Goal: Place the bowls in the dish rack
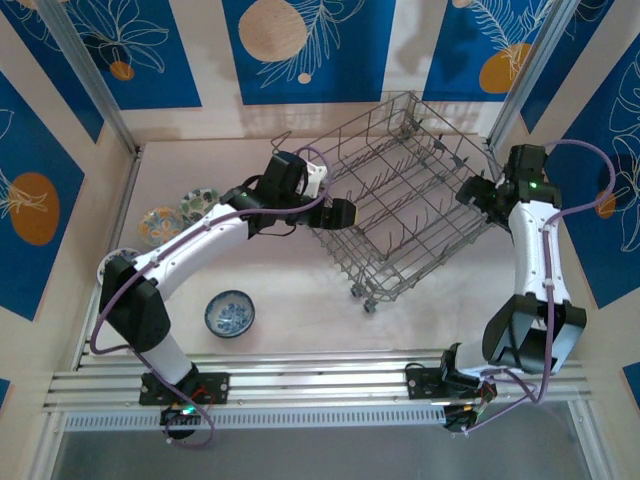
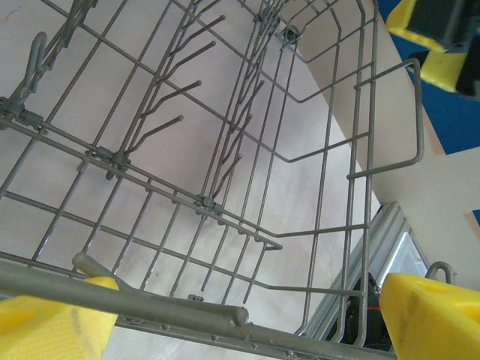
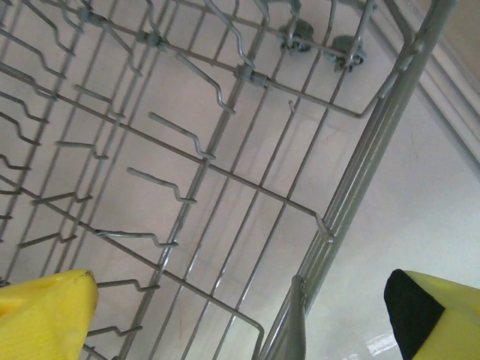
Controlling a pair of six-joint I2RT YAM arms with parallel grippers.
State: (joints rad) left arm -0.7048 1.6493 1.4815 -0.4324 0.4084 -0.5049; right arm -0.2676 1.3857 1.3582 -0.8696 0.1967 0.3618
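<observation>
Worktop (image 1: 300, 300), left side: floral bowl (image 1: 162, 226) and second floral bowl (image 1: 199, 205) sit side by side, well back from the left end effector (image 1: 340, 213) along its arm. Blue-and-white bowl (image 1: 229, 313) stands apart, nearer the bases.

Left end effector: fingers (image 2: 52, 319) spread wide, nothing gripped. The rim wire of the dish rack (image 1: 400, 190) crosses between them, tines just ahead.

Rack sits skewed between both end effectors.

Right end effector (image 1: 475, 192): fingers (image 3: 45, 311) fully apart, nothing gripped, straddling the rack's side wall.
</observation>
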